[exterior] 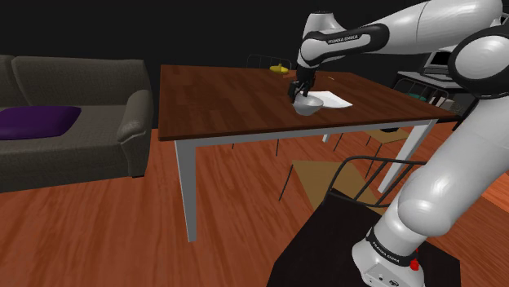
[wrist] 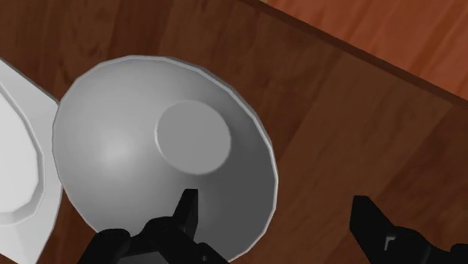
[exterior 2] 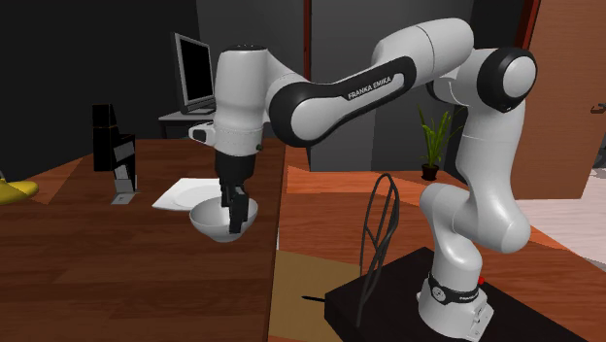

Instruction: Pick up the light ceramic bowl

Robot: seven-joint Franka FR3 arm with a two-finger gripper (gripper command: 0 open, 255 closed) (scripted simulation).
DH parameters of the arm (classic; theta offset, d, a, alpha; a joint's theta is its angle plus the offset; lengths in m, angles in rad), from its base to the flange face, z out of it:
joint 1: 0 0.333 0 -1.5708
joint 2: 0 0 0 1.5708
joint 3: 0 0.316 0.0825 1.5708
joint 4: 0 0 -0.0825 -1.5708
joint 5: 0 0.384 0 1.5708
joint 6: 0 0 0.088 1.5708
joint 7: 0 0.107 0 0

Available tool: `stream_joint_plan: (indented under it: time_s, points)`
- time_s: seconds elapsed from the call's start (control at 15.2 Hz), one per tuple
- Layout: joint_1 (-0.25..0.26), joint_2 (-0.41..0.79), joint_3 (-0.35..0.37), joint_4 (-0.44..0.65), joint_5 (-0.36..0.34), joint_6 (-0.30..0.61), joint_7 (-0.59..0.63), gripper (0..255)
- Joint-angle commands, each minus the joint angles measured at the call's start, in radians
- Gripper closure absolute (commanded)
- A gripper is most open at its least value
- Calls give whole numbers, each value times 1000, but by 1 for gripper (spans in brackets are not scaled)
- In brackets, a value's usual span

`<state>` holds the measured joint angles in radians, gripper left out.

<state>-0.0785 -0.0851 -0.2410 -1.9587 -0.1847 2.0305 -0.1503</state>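
Observation:
A light grey bowl (exterior: 307, 105) stands upright on the dark wooden table (exterior: 220, 102), close to the edge nearest the arm. My black gripper (exterior: 300, 94) points straight down over the bowl (exterior 2: 216, 222). In the wrist view the gripper (wrist: 276, 199) is open and straddles the bowl's (wrist: 135, 150) rim. One finger (wrist: 187, 201) is inside the bowl, the other (wrist: 367, 208) is outside over the table (wrist: 360, 112). Neither finger touches the rim.
A white flat plate (exterior 2: 185, 193) lies right beside the bowl. A yellow banana (exterior: 278, 70) lies at the table's far side and a black box (exterior 2: 115, 146) stands behind the plate. A chair (exterior: 326, 175) is tucked under the table; a sofa (exterior: 65, 122) stands beyond.

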Motion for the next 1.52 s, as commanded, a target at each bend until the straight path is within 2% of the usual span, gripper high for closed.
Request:
stream_joint_plan:
  time_s: [0.0, 0.07, 0.66, 1.45]
  points:
    - [0, 0, 0, -8, -1, 9, 1, 0]
    - [0, -1, 0, -8, -1, 7, 1, 255]
    - [0, 0, 0, -8, -1, 9, 1, 255]
    - [3, -5, 4, 148, 9, -150, -21, 255]
